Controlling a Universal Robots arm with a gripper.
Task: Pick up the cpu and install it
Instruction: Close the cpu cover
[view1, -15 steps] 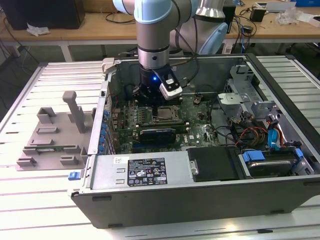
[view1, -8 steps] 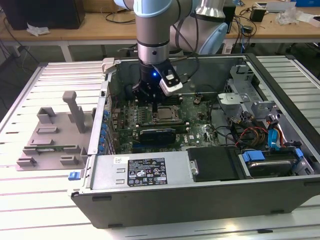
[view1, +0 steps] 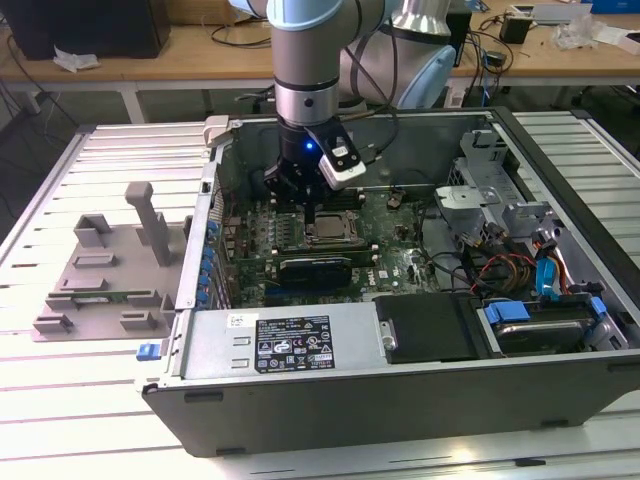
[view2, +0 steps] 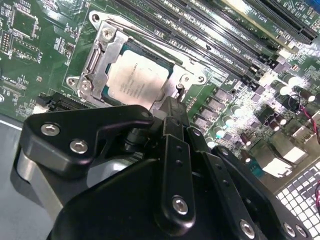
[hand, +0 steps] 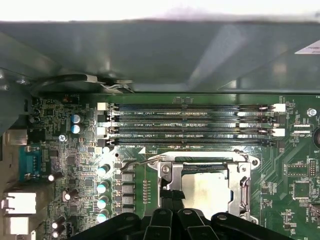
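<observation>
1 arm is standing over the open computer case (view1: 400, 410) on the slatted desk (view1: 60, 400) in the exterior view. Its hand (view1: 312, 215) is hanging right above the motherboard's socket, where the cpu (view1: 328, 232) is lying flat. A white printed label (view1: 293, 343) is showing on the power supply, and a grey fixture tray (view1: 110, 270) is sitting well apart at the exterior view's left.

In the second wrist view, the hand (view2: 175, 102) is looking closed and is gripping nothing. Its tip is hovering at the edge of the socket frame (view2: 100, 55). The cpu (view2: 135, 82) is resting inside that frame, just beside the tip, with faint print across its silvery lid. Being square, it is offering no long axis.

In the first wrist view, the cpu (hand: 207, 192) is sitting level in the socket, just beside the hand (hand: 173, 197). 4 memory slots (hand: 190, 122) are running parallel beyond it, with small white lettering beside them.
</observation>
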